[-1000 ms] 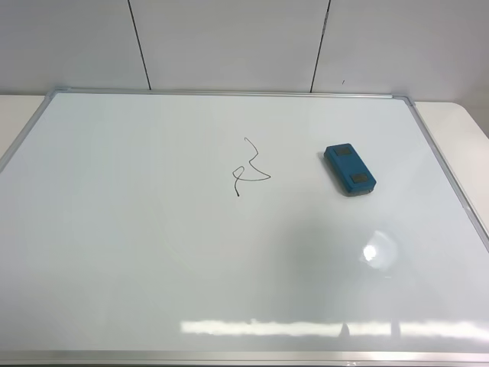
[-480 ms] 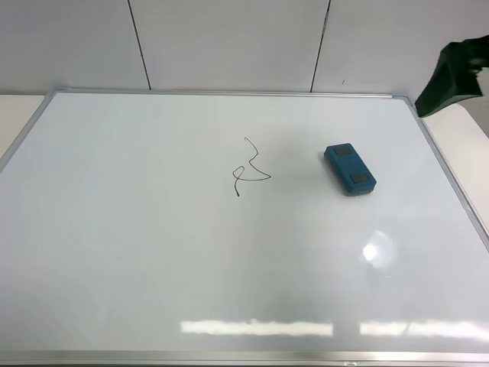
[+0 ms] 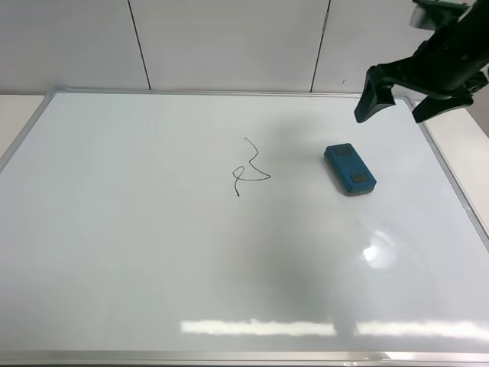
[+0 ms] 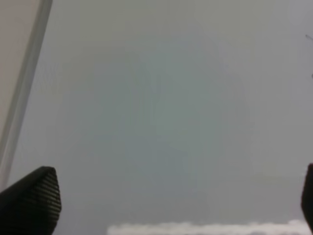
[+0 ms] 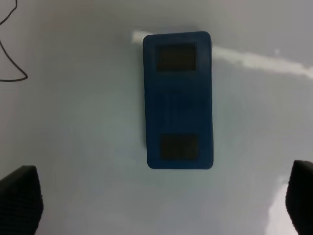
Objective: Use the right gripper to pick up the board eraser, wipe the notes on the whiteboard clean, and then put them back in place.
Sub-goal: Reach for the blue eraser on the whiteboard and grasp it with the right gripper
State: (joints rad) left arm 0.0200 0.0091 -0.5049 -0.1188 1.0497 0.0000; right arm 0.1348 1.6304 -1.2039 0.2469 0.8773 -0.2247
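Board eraser (image 3: 350,170) under right pincer (image 3: 393,113), apart

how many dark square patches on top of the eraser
2, both on top of the board eraser: the far patch by its end toward the back of the whiteboard, the near patch by its end closer to the camera. The top shows fully; none hidden.

Office or lab space: framed whiteboard (image 3: 137,252) flat on pale table (image 3: 467,145), panelled wall (image 3: 229,46) behind.
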